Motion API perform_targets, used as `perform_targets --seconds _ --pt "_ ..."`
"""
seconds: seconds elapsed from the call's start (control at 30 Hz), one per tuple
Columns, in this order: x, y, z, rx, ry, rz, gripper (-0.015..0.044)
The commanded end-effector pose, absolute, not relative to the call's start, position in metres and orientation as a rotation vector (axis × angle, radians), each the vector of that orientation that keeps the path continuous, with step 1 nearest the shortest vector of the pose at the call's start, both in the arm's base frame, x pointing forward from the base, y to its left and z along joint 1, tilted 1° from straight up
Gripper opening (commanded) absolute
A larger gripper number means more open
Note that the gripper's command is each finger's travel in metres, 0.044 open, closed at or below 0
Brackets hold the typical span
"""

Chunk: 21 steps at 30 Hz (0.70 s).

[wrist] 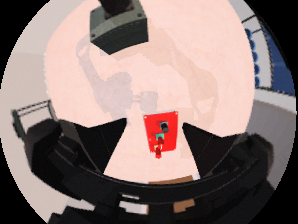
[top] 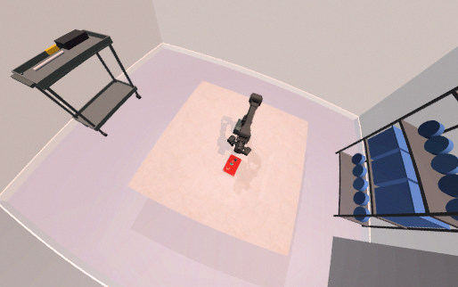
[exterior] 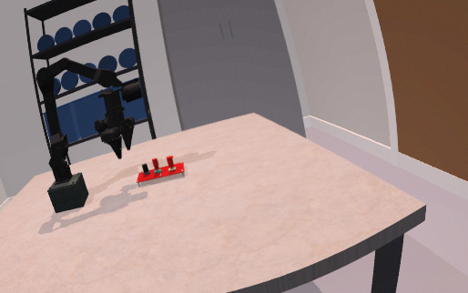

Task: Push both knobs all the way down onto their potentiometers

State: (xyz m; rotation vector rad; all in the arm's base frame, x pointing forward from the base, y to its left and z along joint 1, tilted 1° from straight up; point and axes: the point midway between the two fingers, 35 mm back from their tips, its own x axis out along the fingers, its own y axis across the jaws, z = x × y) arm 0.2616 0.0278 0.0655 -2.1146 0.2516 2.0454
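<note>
The red circuit board (top: 233, 169) (exterior: 151, 177) (wrist: 171, 143) stands on short legs on the table. A black knob (exterior: 146, 168) (wrist: 165, 128) stands upright at its end nearest the arm's base. A red knob (exterior: 156, 163) (wrist: 160, 140) stands upright over a teal part mid-board. Another red knob (exterior: 170, 161) (wrist: 158, 153) stands over a pale part at the far end. Whether either red knob sits flush is too small to tell. My gripper (exterior: 124, 154) (wrist: 155, 123) is open and empty, fingers wide apart, above and toward the base side of the board, touching nothing.
The arm's dark base block (exterior: 68, 193) (wrist: 120, 31) stands on the pale table (top: 178, 165) (exterior: 273, 205). A cart (top: 71, 67) and a shelf rack with blue bins (top: 392, 169) stand away from the table.
</note>
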Motion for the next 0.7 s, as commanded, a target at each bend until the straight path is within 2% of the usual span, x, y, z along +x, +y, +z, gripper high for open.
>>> perform_targets --seconds 0.0,0.67 --pt "0.2245 0.0259 0.0589 -2.114 0.257 2.048 0.0440" --pt "0.2226 0.0258 0.0585 -2.114 0.257 2.049 0.0440"
